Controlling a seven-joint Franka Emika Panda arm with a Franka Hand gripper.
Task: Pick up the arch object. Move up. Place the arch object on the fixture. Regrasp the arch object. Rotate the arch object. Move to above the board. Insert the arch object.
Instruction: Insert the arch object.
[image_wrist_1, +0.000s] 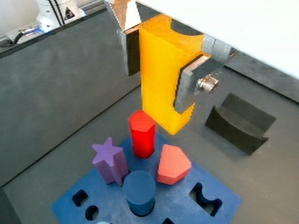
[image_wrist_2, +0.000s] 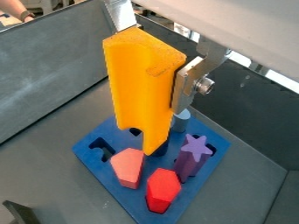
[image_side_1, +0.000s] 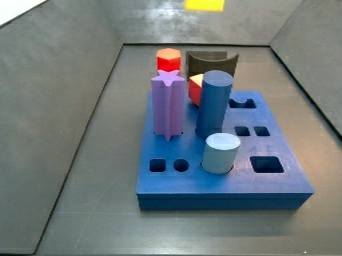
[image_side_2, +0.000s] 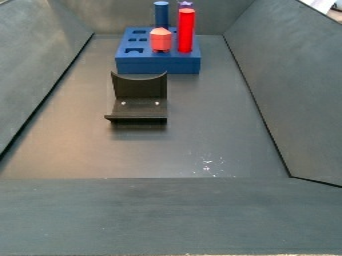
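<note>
Gripping the arch object (image_wrist_2: 142, 83), the gripper (image_wrist_2: 149, 61) fingers (image_wrist_2: 193, 77) clamp it high above the board (image_wrist_2: 100, 157).

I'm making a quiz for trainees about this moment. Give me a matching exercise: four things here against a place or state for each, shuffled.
Things:
1. arch object
2. fixture
3. purple star peg
4. gripper

Places or states:
A. stands upright in the blue board
B. on the floor, nothing resting on it
C. above the board, shut on a piece
D. yellow-orange, held between the fingers

Pairs: 1-D, 2-B, 3-A, 4-C
</note>
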